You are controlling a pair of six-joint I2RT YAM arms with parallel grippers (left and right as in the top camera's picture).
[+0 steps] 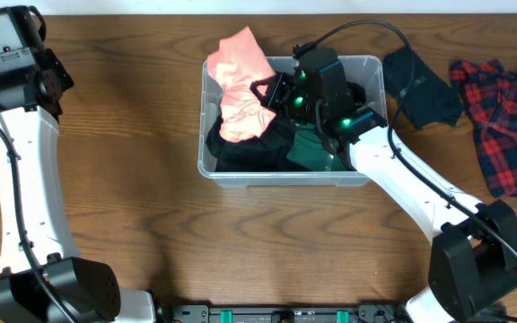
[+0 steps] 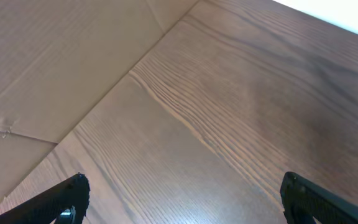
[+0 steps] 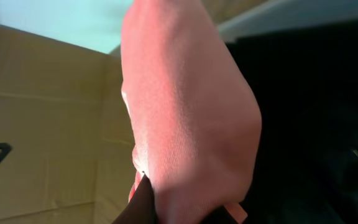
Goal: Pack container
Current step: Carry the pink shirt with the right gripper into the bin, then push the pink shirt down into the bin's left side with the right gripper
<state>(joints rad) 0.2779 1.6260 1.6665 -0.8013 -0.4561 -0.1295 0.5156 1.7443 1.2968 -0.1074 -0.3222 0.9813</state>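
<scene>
The clear plastic container point(image 1: 372, 70) sits at the table's middle back, holding dark clothes and a green cloth point(image 1: 312, 148). A pink garment point(image 1: 240, 81) hangs over its far-left side, partly inside. My right gripper point(image 1: 266, 93) is above the container and shut on the pink garment, which fills the right wrist view point(image 3: 191, 112); one dark fingertip point(image 3: 145, 202) presses into the fabric. My left gripper point(image 2: 182, 193) is open and empty, held high at the far left over bare wood.
A dark garment point(image 1: 424, 85) and a red plaid shirt point(image 1: 505, 117) lie on the table right of the container. Cardboard point(image 2: 36, 68) shows beyond the table edge in the left wrist view.
</scene>
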